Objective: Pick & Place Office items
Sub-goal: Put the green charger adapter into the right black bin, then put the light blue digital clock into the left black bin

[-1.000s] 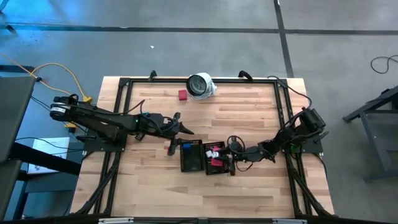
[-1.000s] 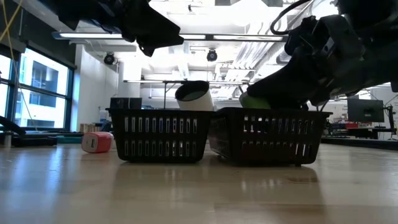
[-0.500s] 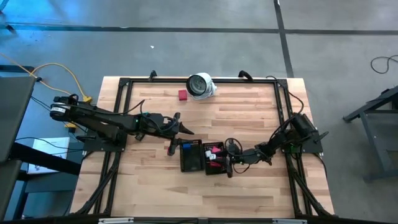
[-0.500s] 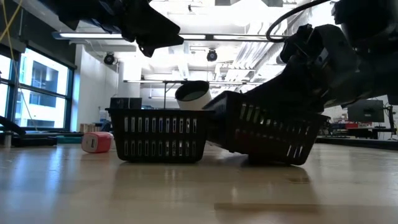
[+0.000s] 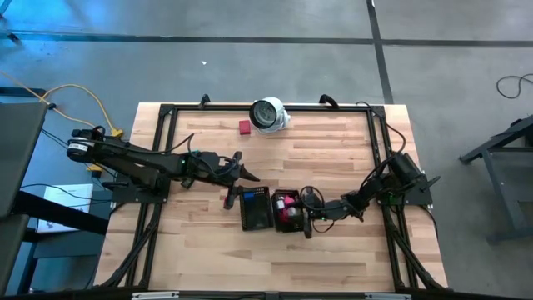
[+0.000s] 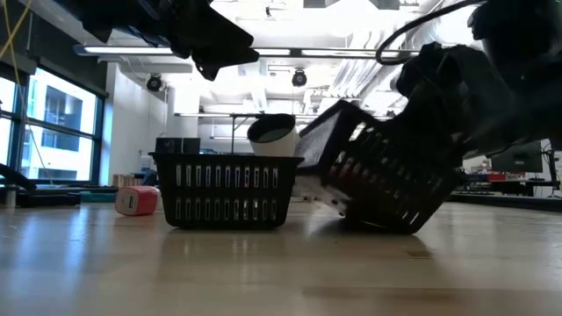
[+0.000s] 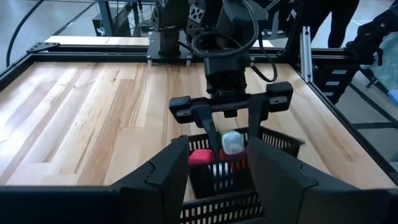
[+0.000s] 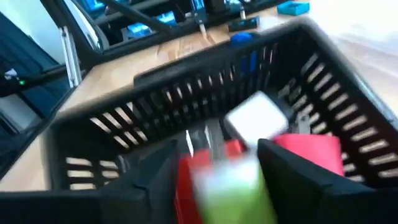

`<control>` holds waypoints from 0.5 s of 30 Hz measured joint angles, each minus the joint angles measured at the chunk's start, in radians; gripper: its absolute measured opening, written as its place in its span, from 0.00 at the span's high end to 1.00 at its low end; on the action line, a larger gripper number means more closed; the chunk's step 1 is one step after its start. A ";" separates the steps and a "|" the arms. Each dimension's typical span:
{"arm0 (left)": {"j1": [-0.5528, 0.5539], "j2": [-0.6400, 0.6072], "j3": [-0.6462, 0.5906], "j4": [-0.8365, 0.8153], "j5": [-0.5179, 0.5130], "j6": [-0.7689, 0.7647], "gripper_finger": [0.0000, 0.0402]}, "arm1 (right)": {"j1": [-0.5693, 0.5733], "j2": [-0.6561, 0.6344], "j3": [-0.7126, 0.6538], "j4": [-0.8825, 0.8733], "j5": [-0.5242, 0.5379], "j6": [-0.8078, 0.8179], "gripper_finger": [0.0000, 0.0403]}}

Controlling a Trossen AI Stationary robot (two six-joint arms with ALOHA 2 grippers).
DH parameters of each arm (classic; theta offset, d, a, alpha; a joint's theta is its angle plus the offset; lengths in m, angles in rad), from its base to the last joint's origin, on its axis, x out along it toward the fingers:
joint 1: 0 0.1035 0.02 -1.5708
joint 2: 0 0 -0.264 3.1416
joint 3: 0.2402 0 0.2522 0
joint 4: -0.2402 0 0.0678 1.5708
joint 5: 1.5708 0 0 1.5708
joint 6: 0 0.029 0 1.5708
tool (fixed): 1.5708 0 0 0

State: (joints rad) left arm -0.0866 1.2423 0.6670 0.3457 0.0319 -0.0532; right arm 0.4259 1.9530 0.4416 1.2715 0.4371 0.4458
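Note:
Two black mesh trays stand side by side near the table's middle. The left tray (image 5: 256, 210) holds blue pieces (image 5: 253, 200). The right tray (image 6: 386, 184) is tipped and holds red pieces (image 8: 311, 149) and a white piece (image 8: 255, 121). My right gripper (image 8: 217, 162) reaches into it, open, with a blurred green piece (image 8: 230, 186) between its fingers; whether they touch it, I cannot tell. My left gripper (image 7: 217, 146) hovers open and empty above the left tray's far side. One red piece (image 5: 244, 127) lies at the table's far edge. My right gripper comes nearly level from the table's right over the right tray's right-hand wall (image 7: 273, 140), its fingers (image 7: 205, 127) inside the tray. The tray stands tipped on its right lower edge (image 6: 399, 226), its left side lifted. Where the gripper bears on it is hidden.
A large round white-and-grey object (image 5: 268, 114) sits at the far edge beside the lone red piece. A black frame (image 5: 166, 117) runs around the tabletop. Bare wood lies on the near side of the trays and on the far side between trays and round object.
My right gripper has sunk a little into the right tray. The tray, flat a second ago, has tipped further in each frame: its left side has risen while its right lower edge stays on the table.

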 joint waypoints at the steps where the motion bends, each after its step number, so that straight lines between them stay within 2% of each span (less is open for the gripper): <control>1: 0.000 0.000 0.000 0.000 0.000 0.000 0.61 | 0.000 -0.001 0.000 0.009 -0.002 -0.001 0.47; 8: 0.000 0.000 0.000 0.000 0.001 0.004 0.61 | 0.000 -0.024 0.000 0.053 -0.029 -0.048 0.44; 15: 0.000 0.000 0.000 -0.002 0.001 0.016 0.61 | 0.000 -0.180 0.000 -0.069 -0.023 -0.131 0.44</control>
State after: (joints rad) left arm -0.0868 1.2423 0.6670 0.3435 0.0326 -0.0377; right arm 0.4259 1.7733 0.4419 1.2025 0.4137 0.3145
